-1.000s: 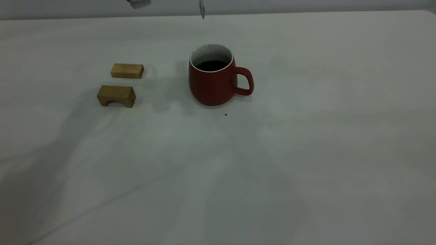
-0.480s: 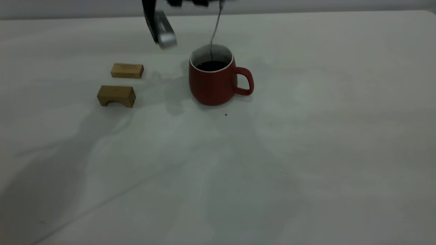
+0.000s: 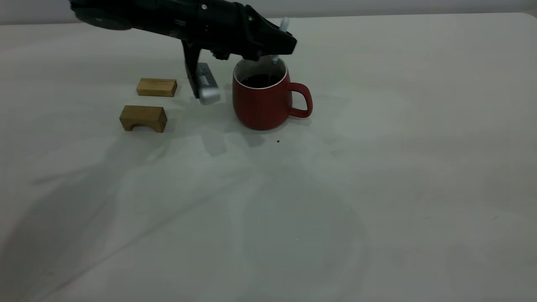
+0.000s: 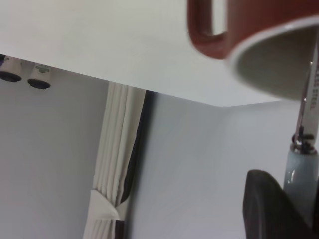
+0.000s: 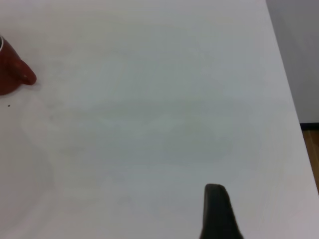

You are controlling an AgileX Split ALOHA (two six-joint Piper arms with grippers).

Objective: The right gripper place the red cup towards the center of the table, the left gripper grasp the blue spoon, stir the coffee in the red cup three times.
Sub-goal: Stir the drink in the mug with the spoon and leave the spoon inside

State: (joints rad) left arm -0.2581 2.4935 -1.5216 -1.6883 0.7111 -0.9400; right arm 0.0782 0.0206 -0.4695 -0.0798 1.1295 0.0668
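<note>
The red cup (image 3: 262, 102) stands upright on the table (image 3: 377, 167), handle toward the right arm's side, with dark coffee (image 3: 259, 80) inside. My left gripper (image 3: 282, 45) hovers just above the cup's rim, shut on the blue spoon (image 3: 284, 24). The pale handle sticks up above the gripper, and the grey neck runs down into the cup. In the left wrist view the spoon (image 4: 310, 99) reaches into the cup (image 4: 259, 25) from between the left gripper's (image 4: 299, 209) dark fingers (image 4: 269, 209). My right gripper (image 5: 217, 214) sits far off to the right, away from the cup (image 5: 10, 69).
Two tan wooden blocks (image 3: 156, 87) (image 3: 143, 118) lie left of the cup, close to the silver-grey part (image 3: 207, 88) hanging from the left arm. A tiny dark speck (image 3: 277, 141) marks the table in front of the cup. The table's edge (image 5: 291, 99) runs near the right gripper.
The left arm has come down into view from above. The spoon has dropped from high over the cup to reaching into it. The cup and blocks have not moved.
</note>
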